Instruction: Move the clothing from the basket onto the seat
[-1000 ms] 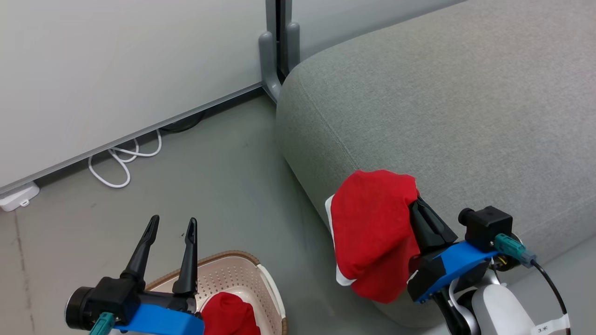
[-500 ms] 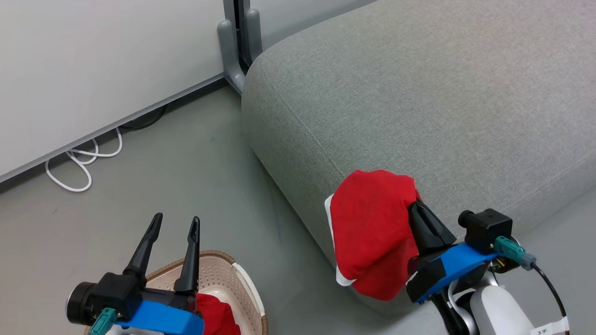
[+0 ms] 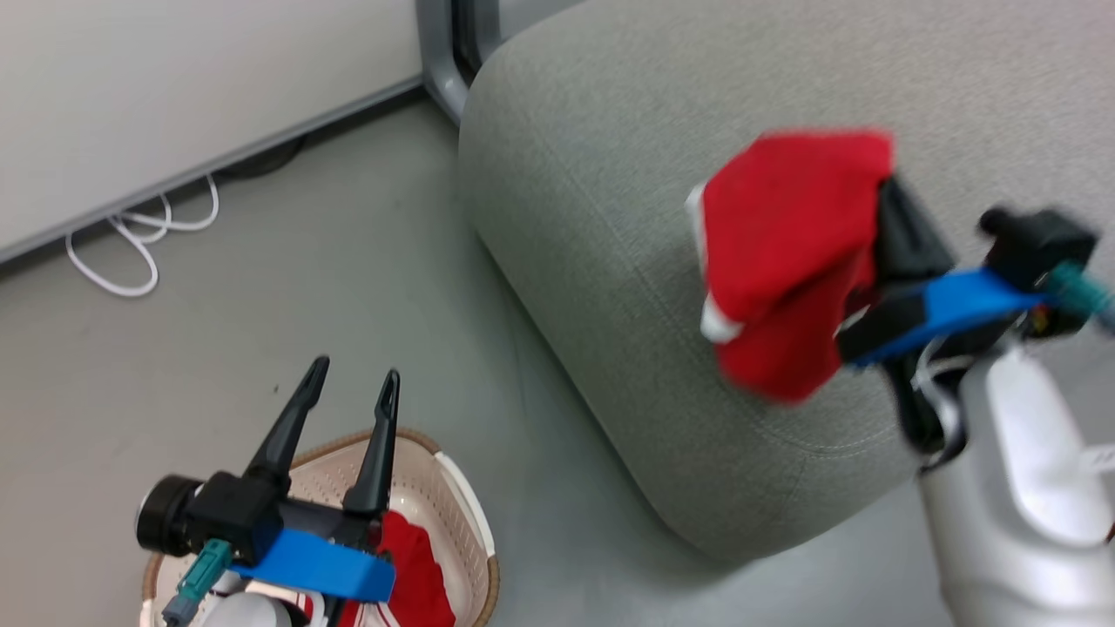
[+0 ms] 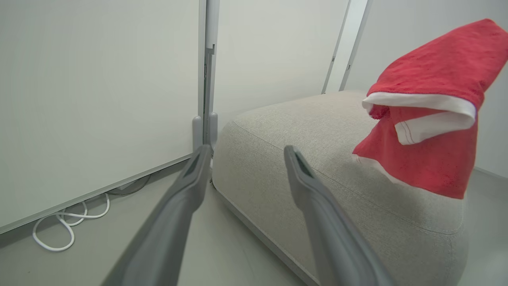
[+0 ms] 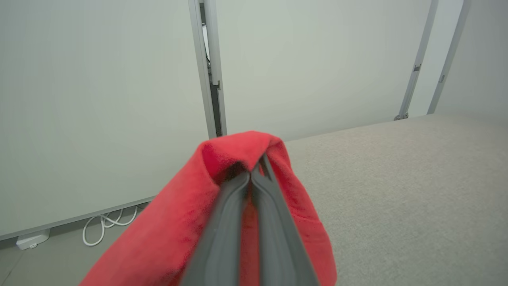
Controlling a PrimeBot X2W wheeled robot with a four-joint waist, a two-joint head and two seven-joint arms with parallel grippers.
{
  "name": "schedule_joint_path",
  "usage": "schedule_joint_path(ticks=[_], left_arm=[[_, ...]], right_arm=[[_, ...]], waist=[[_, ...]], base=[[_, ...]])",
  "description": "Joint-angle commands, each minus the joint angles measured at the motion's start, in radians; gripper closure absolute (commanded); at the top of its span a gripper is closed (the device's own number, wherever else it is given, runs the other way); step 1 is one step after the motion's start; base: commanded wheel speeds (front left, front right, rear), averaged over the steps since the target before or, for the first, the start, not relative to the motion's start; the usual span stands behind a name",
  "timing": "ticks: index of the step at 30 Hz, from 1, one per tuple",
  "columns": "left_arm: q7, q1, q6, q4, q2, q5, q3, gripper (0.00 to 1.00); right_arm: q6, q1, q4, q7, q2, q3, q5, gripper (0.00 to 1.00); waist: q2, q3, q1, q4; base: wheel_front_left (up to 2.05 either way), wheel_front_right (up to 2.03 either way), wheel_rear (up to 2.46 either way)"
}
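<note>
1. The right claw (image 5: 254,174) was pressed shut on a red garment with white trim (image 3: 784,226). In the right wrist view its two fingers met at the tips, with the cloth draped over them and down both sides.
2. That trimmed garment hung in the air over the near rounded end of the seat (image 3: 610,218). In the left wrist view its white hem folded outward. Whether its lowest fold touched the cushion could not be told.
3. The right arm and its load showed blurred in the head view.
4. The left claw (image 3: 356,369) stood wide, with nothing between its fingers. In the head view it hovered above the basket (image 3: 427,483), and in its own wrist view the fingers pointed toward the corner where the seat met the wall panel (image 3: 174,87).
5. The basket sat on the grey floor (image 3: 261,331), well apart from the seat. A second red garment (image 3: 418,566), with thin red-white stripes at its lower edge, lay inside against the right-hand wall.
6. A looped white cable (image 3: 131,261) lay on the floor along the foot of the wall panel.
</note>
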Motion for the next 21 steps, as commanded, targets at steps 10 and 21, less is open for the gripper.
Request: schedule_joint_path(ticks=[10,21], left_arm=[[-0.003,-0.156,-0.001,-0.058,0.066,0.011,-0.054,0.00],[-0.003,-0.259,-0.001,-0.084,0.096,0.016,-0.114,0.00]], right_arm=[[0.000,-0.368,0.172,-0.040,-0.129,-0.176,-0.004,1.00],[0.000,-0.535,0.374,-0.117,-0.295,-0.409,-0.132,1.00]], waist=[[0.0000,0.274,0.0000,0.119],[0.0000,0.415,0.0000,0.217]], base=[[0.00,0.00,0.00],[0.00,0.00,0.00]])
